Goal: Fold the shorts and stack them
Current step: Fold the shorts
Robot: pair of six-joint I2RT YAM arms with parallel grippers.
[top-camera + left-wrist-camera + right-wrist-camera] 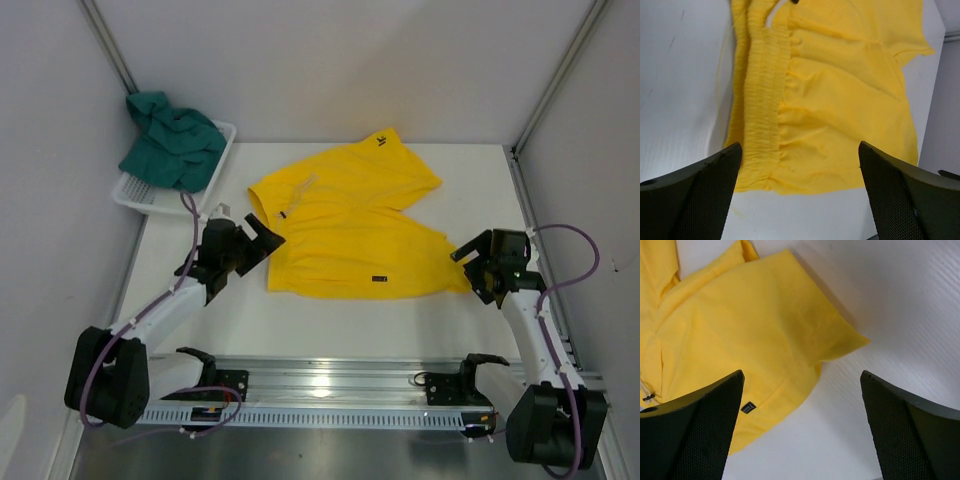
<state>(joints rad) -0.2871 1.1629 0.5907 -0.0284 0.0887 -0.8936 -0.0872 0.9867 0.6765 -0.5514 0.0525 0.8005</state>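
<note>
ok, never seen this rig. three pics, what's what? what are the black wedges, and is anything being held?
Two robot arms are bolted at the table's near edge. The top view looks down on both; the other two come from cameras on each wrist, and the black wedges are that arm's own fingers.

Yellow shorts lie spread on the table. Teal shorts sit crumpled in a white basket at far left.

The left pincer and right pincer are open at the yellow shorts' opposite edges, holding nothing.

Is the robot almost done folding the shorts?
Not yet. The yellow shorts lie spread on the table, not folded yet. Both grippers, left and right, are open at their edges, holding nothing. The green shorts sit crumpled in the basket, unfolded. Nothing is stacked.
</note>
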